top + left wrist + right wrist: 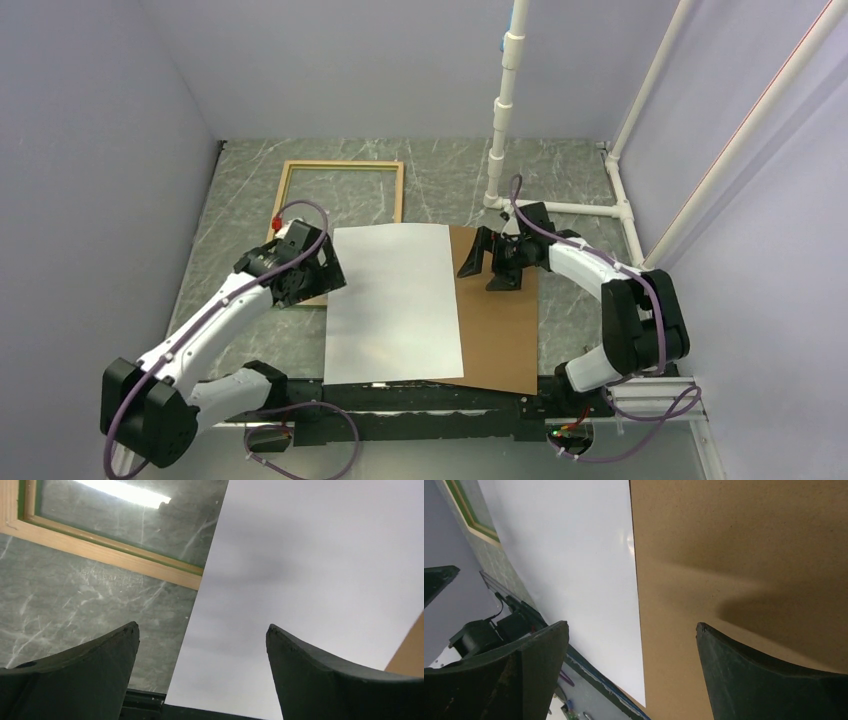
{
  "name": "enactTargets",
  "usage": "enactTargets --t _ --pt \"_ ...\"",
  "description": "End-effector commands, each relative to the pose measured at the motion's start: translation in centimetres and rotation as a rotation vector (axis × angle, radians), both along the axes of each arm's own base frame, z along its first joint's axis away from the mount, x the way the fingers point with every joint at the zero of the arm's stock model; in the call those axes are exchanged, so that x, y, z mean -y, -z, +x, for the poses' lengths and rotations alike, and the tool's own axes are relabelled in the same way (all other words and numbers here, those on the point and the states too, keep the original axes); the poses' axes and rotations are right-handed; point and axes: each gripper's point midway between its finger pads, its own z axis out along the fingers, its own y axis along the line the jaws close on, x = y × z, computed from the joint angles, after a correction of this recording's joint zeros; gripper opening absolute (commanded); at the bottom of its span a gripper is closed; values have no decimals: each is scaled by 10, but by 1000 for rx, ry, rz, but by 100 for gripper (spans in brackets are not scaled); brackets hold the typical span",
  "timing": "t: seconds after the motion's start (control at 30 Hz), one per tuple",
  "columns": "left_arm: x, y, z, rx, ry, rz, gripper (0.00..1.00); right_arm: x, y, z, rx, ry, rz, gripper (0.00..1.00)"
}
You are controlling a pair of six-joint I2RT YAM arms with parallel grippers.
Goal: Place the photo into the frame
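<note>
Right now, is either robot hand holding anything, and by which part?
Nothing is held. The left gripper is open over the photo's left edge; the right gripper is open over the brown board.

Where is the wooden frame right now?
In the top view the frame lies flat at the far left of the table, just beyond the left gripper, its near right corner under the white photo.

place: robot lab test cell, not a home
walls (pixel 380 70): plain pale panels closing in three sides
surface (pixel 560 180): grey marble-look top
rig: white left arm (pixel 215 320) and right arm (pixel 610 290), bolted to black base rail (pixel 430 412)
extras: white pipe stand (pixel 503 100), purple cables (pixel 322 228) running along arms
</note>
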Motion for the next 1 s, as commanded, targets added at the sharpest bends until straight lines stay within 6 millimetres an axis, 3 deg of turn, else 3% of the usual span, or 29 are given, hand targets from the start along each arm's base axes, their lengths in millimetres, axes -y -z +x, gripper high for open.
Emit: enactTargets --t 0.0,0.1,0.27,0.33,0.43,0.53,0.67,0.97 --pt "1 -39 6 142 7 -48 99 -18 -1 3 41 -43 65 100" --pt "22 -67 12 283 99 -174 99 -27 6 -3 20 -64 86 100" --pt "67 -133 13 572 303 -447 99 -38 14 -6 -1 -74 132 99" --pt "76 -155 7 655 359 -520 99 -44 16 -8 -14 -81 156 99" --pt "83 -172 2 711 411 -572 99 -54 20 -12 -29 -96 169 99" --pt "84 -170 1 690 414 -566 99 -65 25 -16 -53 -103 189 99" --pt "79 -151 5 621 375 -527 99 -78 23 -21 -70 -113 218 99" --pt "79 -117 14 507 330 -480 99 -100 -5 -13 -34 -123 343 99"
